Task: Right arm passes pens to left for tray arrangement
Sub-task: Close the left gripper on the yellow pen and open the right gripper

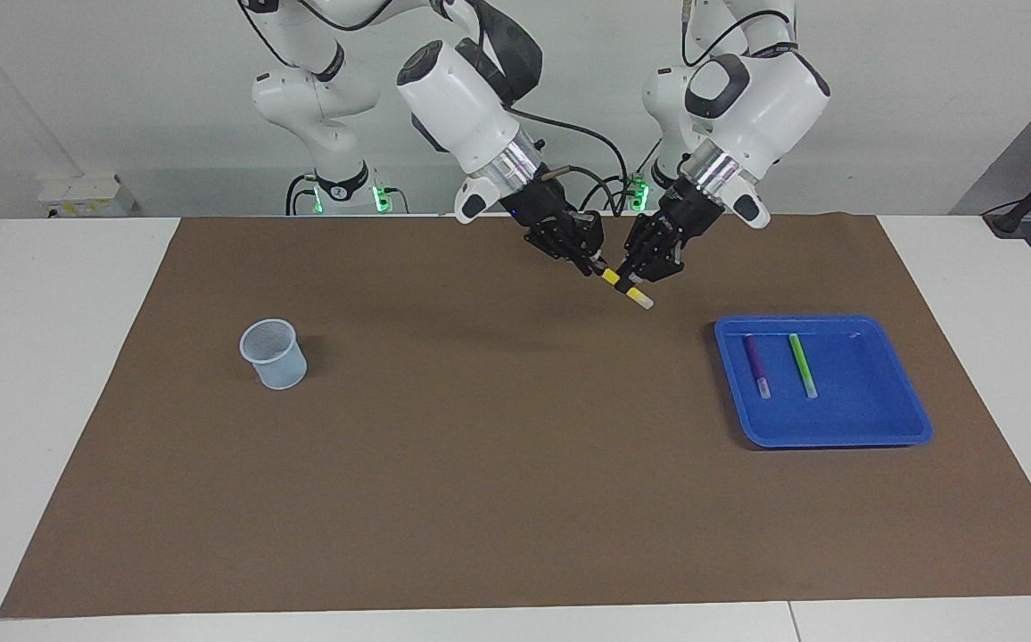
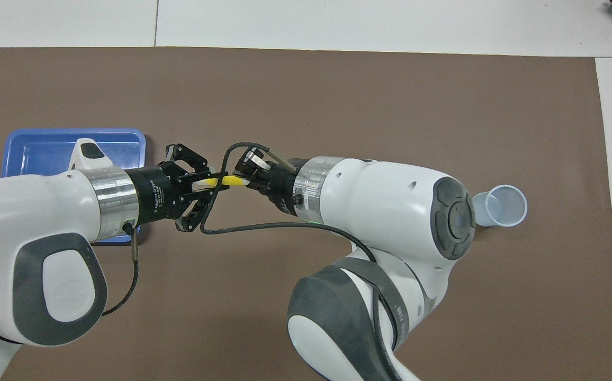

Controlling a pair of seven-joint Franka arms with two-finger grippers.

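Note:
The yellow pen (image 1: 611,277) hangs in the air over the brown mat, between the two grippers. My right gripper (image 1: 596,265) is opening at its upper end. My left gripper (image 1: 631,283) is closed around its lower part, and the whitish tip sticks out below. In the overhead view the pen (image 2: 230,181) bridges the left gripper (image 2: 208,181) and the right gripper (image 2: 248,180). The purple pen (image 1: 756,364) and the green pen (image 1: 803,365) lie side by side in the blue tray (image 1: 890,419). In the overhead view the left arm covers much of the tray (image 2: 46,151) and hides both pens.
A pale translucent mesh cup (image 1: 274,354) stands upright on the brown mat (image 1: 498,464) toward the right arm's end; it also shows in the overhead view (image 2: 503,206). The tray lies toward the left arm's end. White table surrounds the mat.

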